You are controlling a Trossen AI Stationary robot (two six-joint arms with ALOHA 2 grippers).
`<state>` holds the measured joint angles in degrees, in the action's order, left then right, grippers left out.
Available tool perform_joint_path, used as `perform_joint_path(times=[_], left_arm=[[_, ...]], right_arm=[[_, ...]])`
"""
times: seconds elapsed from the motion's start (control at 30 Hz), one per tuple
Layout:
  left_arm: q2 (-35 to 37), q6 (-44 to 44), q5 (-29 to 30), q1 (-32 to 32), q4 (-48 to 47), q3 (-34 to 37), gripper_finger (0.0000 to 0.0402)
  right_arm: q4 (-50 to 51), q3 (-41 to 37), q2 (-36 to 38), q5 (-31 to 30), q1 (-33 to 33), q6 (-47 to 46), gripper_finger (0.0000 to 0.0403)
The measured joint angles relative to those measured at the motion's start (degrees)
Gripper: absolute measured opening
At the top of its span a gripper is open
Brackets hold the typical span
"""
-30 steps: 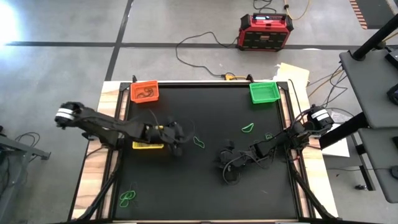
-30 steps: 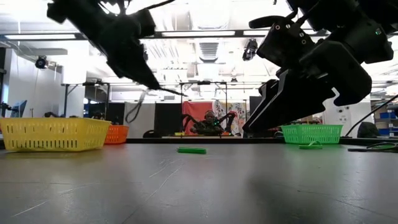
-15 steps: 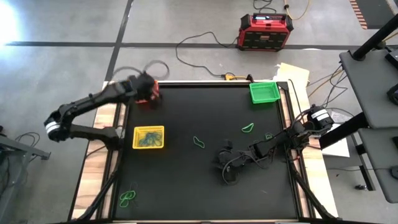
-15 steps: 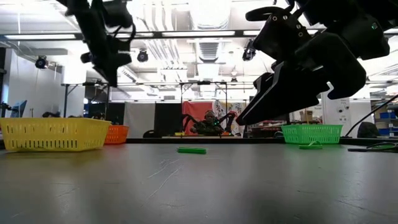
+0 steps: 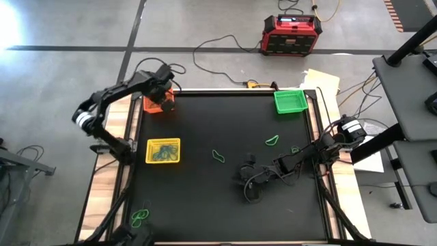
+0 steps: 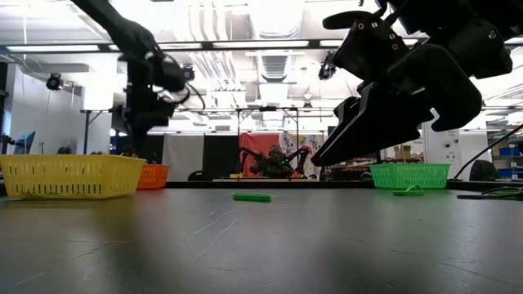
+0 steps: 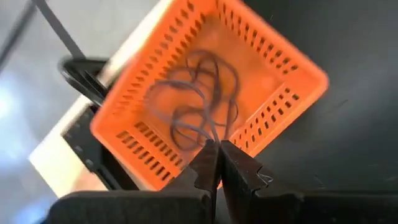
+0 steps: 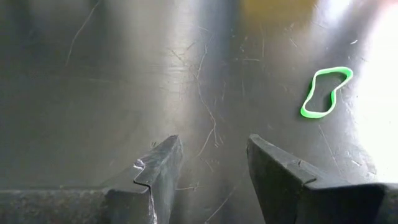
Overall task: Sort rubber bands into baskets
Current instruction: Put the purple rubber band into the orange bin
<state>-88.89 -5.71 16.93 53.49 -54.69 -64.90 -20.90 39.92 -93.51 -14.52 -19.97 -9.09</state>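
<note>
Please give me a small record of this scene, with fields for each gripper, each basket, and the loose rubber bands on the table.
left gripper: shut, above the orange basket, a thin dark band pinched between its fingers
right gripper: open, holds nothing, low over the bare mat
orange basket: far left corner of the mat, dark bands inside
yellow basket: left side of the mat, blue bands inside
green basket: far right corner of the mat, contents not visible
loose green bands: one mid-table, one right of centre, a cluster at the near left edge
</note>
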Motion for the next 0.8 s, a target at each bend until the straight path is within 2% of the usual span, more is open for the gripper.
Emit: perform_joint_path(times=[0.17,0.47,0.63,0.8], left_arm=[[-4.66,1.35,0.06,3.27,1.71,0.45,0.0],[-10.37,1.78,-0.38,4.46,7.72,0.83,0.0],[-12.12,4.02,-3.98,4.51,8.89,0.85,0.0],[-12.07,6.24,-4.13,4.31,11.13,0.85,0.0001]], right_arm=[[0.12,0.0,0.0,0.0,0.0,-0.03,0.0176],[1.19,0.0,-0.02,0.04,0.0,-2.78,0.0176],[1.27,0.0,-0.02,0.03,0.0,-3.62,0.0176],[1.26,0.0,-0.02,0.02,0.13,-3.77,0.0176]])
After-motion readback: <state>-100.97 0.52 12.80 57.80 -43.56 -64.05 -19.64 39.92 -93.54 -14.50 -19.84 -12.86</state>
